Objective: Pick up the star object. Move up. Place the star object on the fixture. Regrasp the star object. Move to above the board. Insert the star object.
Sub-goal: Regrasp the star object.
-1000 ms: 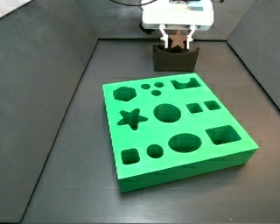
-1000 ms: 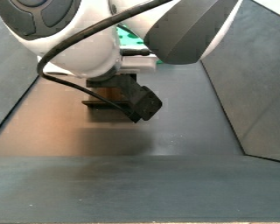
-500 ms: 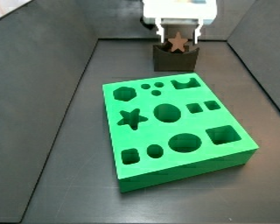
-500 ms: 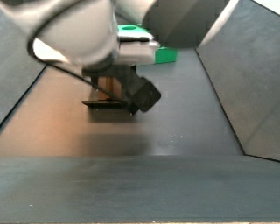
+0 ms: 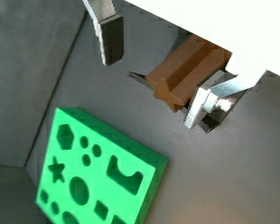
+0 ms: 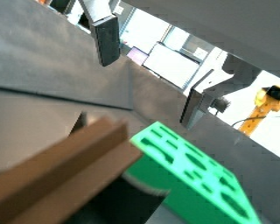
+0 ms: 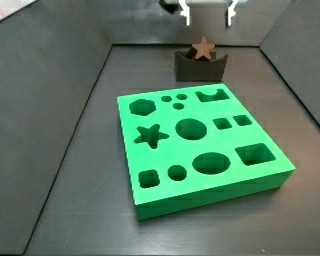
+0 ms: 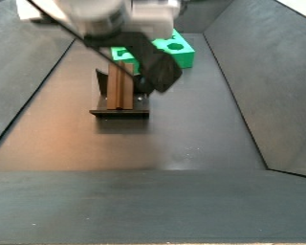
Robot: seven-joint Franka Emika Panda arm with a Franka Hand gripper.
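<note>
— Since the earlier frames, the gripper has been raised well clear of the fixture; half a second ago the star object was seen between the fingers, and now it is left behind, standing in the notch of the fixture's top edge.

— Is anything held now?

— Nothing is seen between the fingers. In a wrist view the fingers are spread apart with only bare floor and the brown piece far below them, so the claw is judged to be wide open and empty. In a side view it is cut off by the upper edge of the picture, directly above the fixture.

— And the board?

— The board is lying nearer the camera in that side view, apart from the fixture, with its star-shaped hole unoccupied.

— So the regrasp is judged to be the step in hand. How should it be done well?

— The descent should be made straight down, centred over the star object, so that neither pad is knocked against a point of the star. The jaws should be closed only once the pads are level with the body of the piece, and squarely, so that it is not twisted in the notch. A tilted grip would likely be carried through to the insertion.
</note>
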